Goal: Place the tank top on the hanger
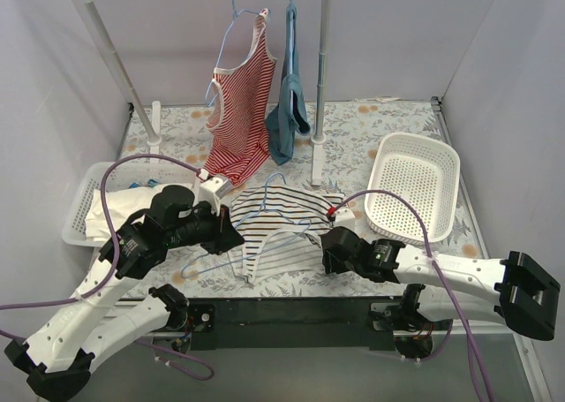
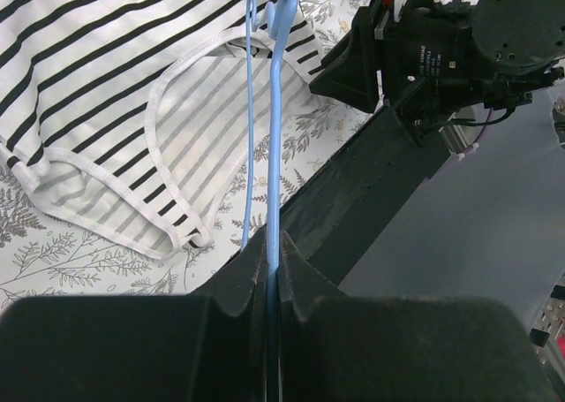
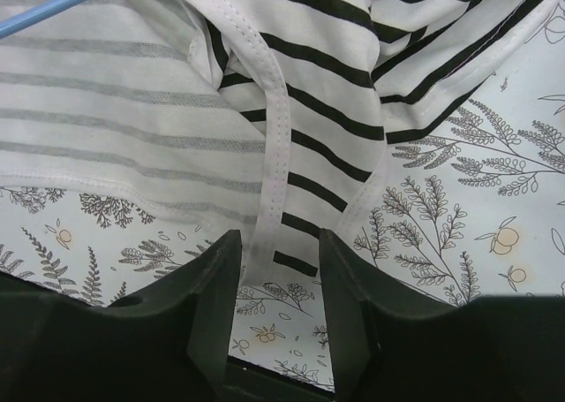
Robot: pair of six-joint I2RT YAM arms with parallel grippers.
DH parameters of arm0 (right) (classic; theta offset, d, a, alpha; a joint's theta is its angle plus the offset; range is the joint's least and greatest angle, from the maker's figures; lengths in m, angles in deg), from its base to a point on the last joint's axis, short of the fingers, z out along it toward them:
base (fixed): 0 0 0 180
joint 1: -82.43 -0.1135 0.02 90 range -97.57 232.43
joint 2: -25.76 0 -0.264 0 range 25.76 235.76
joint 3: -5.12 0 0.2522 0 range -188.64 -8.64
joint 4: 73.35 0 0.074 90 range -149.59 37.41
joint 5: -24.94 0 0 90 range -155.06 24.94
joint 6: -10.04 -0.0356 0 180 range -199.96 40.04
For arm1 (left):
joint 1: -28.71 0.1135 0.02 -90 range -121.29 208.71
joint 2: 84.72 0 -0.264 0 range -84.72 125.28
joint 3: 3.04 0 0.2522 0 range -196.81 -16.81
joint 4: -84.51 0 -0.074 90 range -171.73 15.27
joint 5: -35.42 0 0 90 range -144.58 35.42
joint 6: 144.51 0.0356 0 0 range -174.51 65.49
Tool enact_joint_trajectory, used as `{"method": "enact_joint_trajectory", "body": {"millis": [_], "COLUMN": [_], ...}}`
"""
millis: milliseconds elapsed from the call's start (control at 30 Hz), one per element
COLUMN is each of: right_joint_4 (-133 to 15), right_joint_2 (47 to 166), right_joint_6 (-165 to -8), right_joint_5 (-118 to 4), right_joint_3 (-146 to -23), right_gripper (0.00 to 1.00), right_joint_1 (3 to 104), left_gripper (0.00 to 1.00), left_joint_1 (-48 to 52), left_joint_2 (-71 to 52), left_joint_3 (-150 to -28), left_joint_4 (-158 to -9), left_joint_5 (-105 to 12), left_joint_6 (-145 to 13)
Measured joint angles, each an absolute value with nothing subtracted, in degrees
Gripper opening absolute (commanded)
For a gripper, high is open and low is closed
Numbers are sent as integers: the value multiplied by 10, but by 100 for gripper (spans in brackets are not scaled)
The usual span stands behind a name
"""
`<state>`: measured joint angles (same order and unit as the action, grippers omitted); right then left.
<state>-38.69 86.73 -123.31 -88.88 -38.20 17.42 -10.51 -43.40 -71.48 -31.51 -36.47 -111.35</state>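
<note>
Left claw [image 2: 272, 243] clenched on the hanger [image 2: 274, 110]; right claw [image 3: 278, 243] released, straddling a strap of the tank top [image 1: 284, 225].
On the bench [image 1: 388, 119], the tank top lies crumpled at the middle of the near edge, between the two arms. The hanger's thin blue wire lies across it, hook toward the far edge, and the hanger's left shoulder is pinched between the left claw's pads beside the garment's left side. At the garment's right side the right claw has its jaws apart, with a white-trimmed strap lying loose in the gap. A white basket [image 1: 415, 185] stands by the right edge; a second basket [image 1: 84, 216] by the left edge holds cloth. Along the far edge a rack [image 1: 324, 57] carries a red-striped top [image 1: 243, 102] and a blue garment [image 1: 290, 110].
</note>
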Motion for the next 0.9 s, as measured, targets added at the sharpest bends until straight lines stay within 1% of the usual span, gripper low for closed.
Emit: {"method": "enact_joint_trajectory", "body": {"millis": [100, 133, 167, 200, 267, 367, 433, 667, 900], "right_joint_4": [-390, -394, -399, -402, -401, -398, -391, -352, -330], "right_joint_2": [874, 878, 885, 892, 906, 902, 888, 839, 828], "right_joint_6": [-1234, -1234, -1234, -1234, -1236, -1238, -1242, -1248, -1240], "right_joint_5": [-887, -887, -887, -887, -887, -891, -897, -931, -954], "right_joint_3": [-381, -381, -381, -381, -381, -381, -381, -404, -448], "right_gripper": [44, 41, 31, 28, 16, 6, 2, 1, 1], "right_joint_1": [174, 174, 174, 174, 174, 173, 172, 172, 172], "left_gripper": [0, 0, 0, 0, 0, 0, 0, 0, 0], "left_joint_1": [-105, -105, -105, -105, -105, -105, -105, -105, -105], "left_joint_2": [-433, -433, -433, -432, -430, -428, -427, -405, -402], "left_joint_3": [-715, -715, -715, -715, -715, -715, -712, -707, -704], "left_joint_4": [-313, -310, -307, -306, -302, -300, -300, -297, -308], "left_joint_5": [-357, -355, -350, -346, -339, -325, -312, -278, -250], "left_joint_6": [-1113, -1112, -1111, -1110, -1109, -1107, -1105, -1098, -1098]}}
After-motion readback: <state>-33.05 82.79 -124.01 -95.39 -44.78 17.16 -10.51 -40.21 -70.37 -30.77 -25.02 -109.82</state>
